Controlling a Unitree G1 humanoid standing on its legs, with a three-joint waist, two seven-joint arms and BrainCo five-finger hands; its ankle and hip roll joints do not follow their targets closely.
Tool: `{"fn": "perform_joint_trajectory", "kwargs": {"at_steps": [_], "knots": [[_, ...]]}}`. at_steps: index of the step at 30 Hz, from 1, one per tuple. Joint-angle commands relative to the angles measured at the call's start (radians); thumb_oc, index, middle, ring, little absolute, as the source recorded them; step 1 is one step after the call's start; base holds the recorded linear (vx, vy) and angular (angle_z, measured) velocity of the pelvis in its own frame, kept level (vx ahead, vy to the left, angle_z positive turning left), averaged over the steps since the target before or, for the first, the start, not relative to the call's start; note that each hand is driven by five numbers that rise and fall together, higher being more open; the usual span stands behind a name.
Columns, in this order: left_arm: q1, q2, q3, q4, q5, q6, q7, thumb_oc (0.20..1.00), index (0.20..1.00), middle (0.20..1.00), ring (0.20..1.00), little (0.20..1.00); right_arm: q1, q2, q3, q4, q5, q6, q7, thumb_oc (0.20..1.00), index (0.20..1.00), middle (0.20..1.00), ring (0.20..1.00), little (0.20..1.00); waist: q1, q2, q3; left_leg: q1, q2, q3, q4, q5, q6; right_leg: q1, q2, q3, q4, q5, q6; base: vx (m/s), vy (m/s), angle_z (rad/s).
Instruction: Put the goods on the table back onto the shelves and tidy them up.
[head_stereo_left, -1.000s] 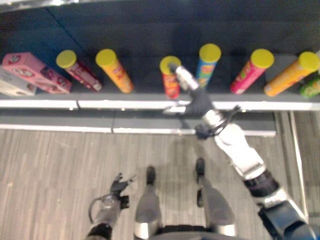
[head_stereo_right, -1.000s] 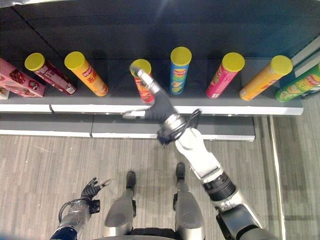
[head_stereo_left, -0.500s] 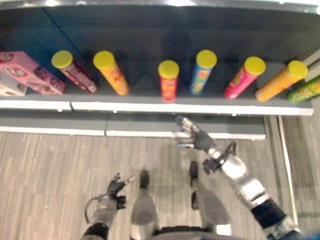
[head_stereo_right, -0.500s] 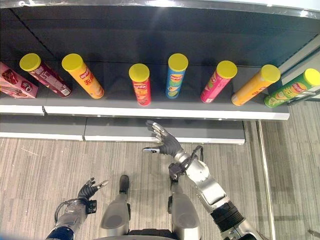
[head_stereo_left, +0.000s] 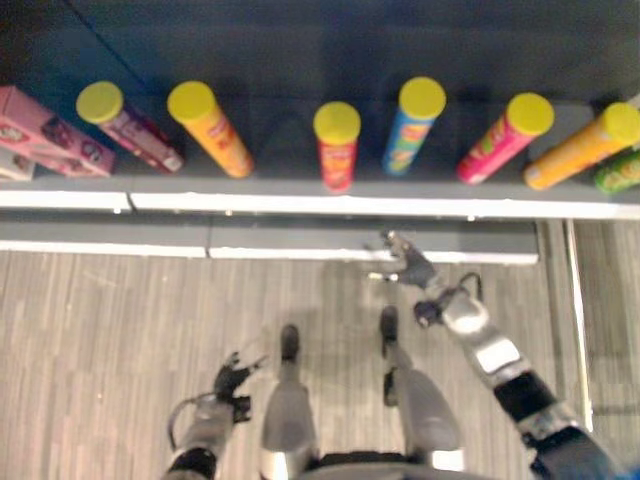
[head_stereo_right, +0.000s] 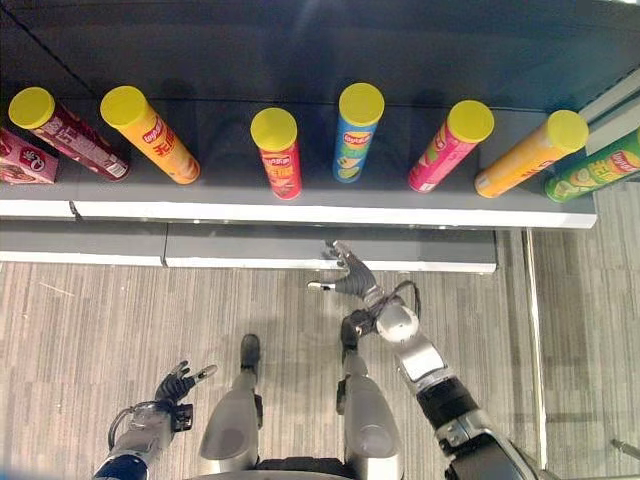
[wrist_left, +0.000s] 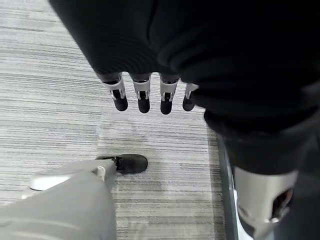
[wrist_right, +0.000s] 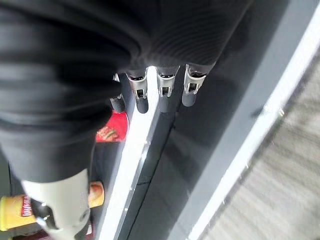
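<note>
**Right hand drawn back from the shelf, red can left standing**

A dark shelf (head_stereo_right: 300, 205) runs across the upper part of the head views and carries a row of tall snack cans with yellow lids. From the shelf's left end they are a maroon can (head_stereo_right: 62, 130), an orange can (head_stereo_right: 148, 132), a red can (head_stereo_right: 278, 152), a blue can (head_stereo_right: 354, 130), a pink can (head_stereo_right: 448, 145), a yellow-orange can (head_stereo_right: 530, 152) and a green can (head_stereo_right: 598, 168) at the right end. A pink box (head_stereo_left: 45, 130) lies at the far left end.

A second ago the right hand (head_stereo_right: 350, 275) was up at the red can's lid. It has since pulled back, and now hangs in front of the shelf's front edge with fingers spread and holding nothing. The red can stands free near the middle of the shelf's front edge, so that item looks placed.

The left hand (head_stereo_right: 178, 384) hangs low over the floor (head_stereo_right: 80, 330), fingers relaxed, empty. Judging by this, the robot is free to fetch the next item.
</note>
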Motion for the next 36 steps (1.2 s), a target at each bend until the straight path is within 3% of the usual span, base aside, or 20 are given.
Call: {"fn": "perform_joint_trajectory", "kwargs": {"at_steps": [1, 12, 36], "knots": [[0.005, 0.028, 0.004, 0.035, 0.041, -0.015, 0.005, 1.000, 1.000, 1.000, 1.000, 1.000, -0.076, 0.023, -0.034, -0.024, -0.020, -0.033, -0.042, 1.000, 1.000, 1.000, 1.000, 1.000, 0.002, 0.041, -0.005, 0.059, 0.010, 0.028, 0.001, -0.077, 0.062, -0.083, -0.158, 0.028, 0.096, -0.025, 0.037, 0.00, 0.000, 0.00], [0.006, 0.022, -0.007, 0.032, 0.046, -0.017, 0.002, 1.000, 1.000, 1.000, 1.000, 1.000, -0.184, 0.037, 0.003, 0.112, -0.029, -0.025, -0.078, 1.000, 1.000, 1.000, 1.000, 1.000, 0.023, 0.046, -0.005, 0.026, 0.012, 0.019, 0.001, -0.082, 0.058, -0.102, -0.159, 0.035, 0.095, -0.019, 0.043, 0.00, 0.001, 0.01], [0.017, 0.025, -0.014, 0.028, 0.041, -0.026, 0.001, 1.000, 1.000, 1.000, 1.000, 1.000, -0.527, -0.066, 0.042, 0.366, -0.020, -0.014, -0.198, 1.000, 1.000, 1.000, 1.000, 1.000, 0.072, 0.089, -0.005, -0.069, 0.017, 0.014, 0.001, -0.069, 0.048, -0.177, -0.170, 0.038, 0.127, -0.012, 0.051, 0.00, 0.005, 0.02]]}}
